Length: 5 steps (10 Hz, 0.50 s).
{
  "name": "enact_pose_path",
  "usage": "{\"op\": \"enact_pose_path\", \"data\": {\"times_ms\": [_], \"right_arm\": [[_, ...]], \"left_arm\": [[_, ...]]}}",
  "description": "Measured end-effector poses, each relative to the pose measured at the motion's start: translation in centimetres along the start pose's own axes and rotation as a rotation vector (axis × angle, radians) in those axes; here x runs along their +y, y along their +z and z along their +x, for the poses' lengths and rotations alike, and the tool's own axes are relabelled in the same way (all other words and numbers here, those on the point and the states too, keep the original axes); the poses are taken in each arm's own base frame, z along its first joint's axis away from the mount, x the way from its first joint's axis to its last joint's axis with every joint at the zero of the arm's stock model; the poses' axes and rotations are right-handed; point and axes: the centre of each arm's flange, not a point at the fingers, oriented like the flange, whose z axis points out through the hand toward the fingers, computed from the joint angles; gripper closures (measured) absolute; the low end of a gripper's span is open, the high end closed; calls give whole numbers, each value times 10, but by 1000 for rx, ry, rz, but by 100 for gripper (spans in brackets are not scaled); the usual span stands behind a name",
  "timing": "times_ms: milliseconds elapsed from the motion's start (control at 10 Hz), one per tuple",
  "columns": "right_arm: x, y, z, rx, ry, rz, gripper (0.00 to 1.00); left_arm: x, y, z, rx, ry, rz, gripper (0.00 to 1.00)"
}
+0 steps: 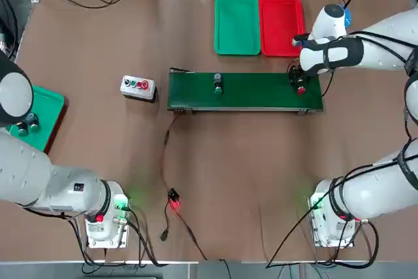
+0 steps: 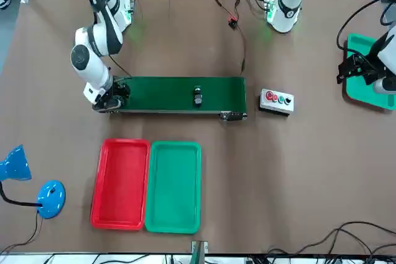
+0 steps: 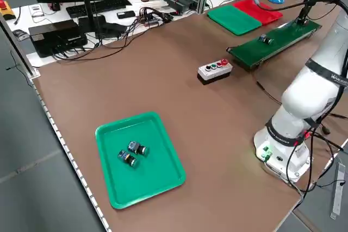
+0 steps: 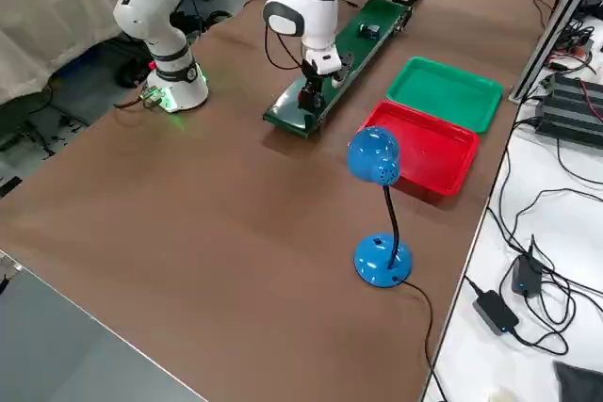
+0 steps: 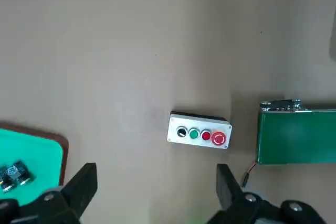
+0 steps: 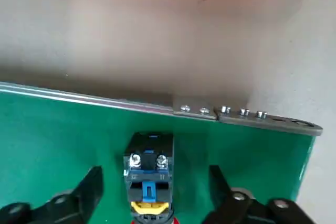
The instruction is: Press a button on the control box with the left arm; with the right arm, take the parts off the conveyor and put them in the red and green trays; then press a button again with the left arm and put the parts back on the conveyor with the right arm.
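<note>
top view: the right gripper (image 1: 300, 83) is lowered over the red part (image 1: 301, 89) at the conveyor (image 1: 245, 91) end, beside the red tray (image 1: 281, 24).
right wrist view: fingers (image 6: 88, 192) are set apart astride the part (image 6: 148, 174), nothing gripped yet.
left wrist view: the left gripper (image 5: 152, 192) is held wide open, empty, short of the control box (image 5: 198, 130).

A blue desk lamp (image 2: 37, 183) stands at lower left of the front view; a teal tray (image 3: 142, 158) holding two small parts (image 3: 132, 153) sits in the left side view's lower half.

Right gripper (image 2: 115, 95) low over the conveyor's (image 2: 167, 94) end.
</note>
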Motion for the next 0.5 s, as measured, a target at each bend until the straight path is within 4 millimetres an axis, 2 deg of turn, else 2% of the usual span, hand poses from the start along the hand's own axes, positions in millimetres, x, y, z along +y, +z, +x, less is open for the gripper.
{"op": "enact_pose_path", "data": {"times_ms": [100, 200, 300, 500], "right_arm": [[0, -2, 0, 4, 0, 1, 28], [0, -3, 0, 6, 0, 1, 33], [0, -3, 0, 7, 0, 1, 48], [0, -3, 1, 8, 0, 1, 52]], "left_arm": [[0, 0, 0, 0, 0, 0, 0], [0, 0, 0, 0, 0, 0, 0], [0, 0, 0, 0, 0, 0, 0], [0, 0, 0, 0, -1, 0, 0]]}}
